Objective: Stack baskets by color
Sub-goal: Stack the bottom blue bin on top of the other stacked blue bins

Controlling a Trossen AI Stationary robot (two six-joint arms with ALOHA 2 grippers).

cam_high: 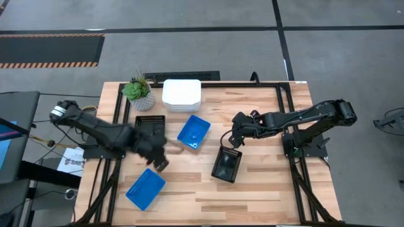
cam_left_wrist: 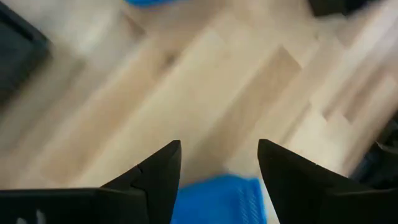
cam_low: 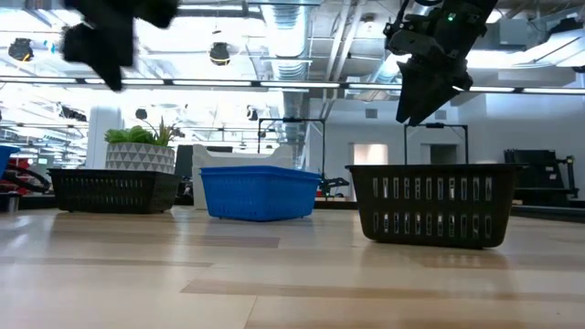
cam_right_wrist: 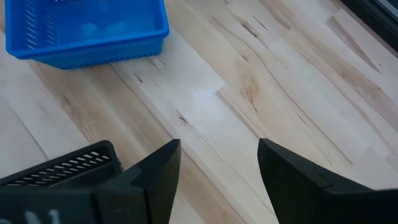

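Blue basket (cam_left_wrist: 217,199) below parted left gripper (cam_left_wrist: 219,163) fingers

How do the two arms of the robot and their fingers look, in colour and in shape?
Both arms are dark, nearly black, built of jointed segments. The left arm has a light silver-grey cap at its base end. The right arm is black throughout. The left gripper and the right gripper each have two matte black fingers tapering to blunt wedge tips. I see small white markings on both grippers.
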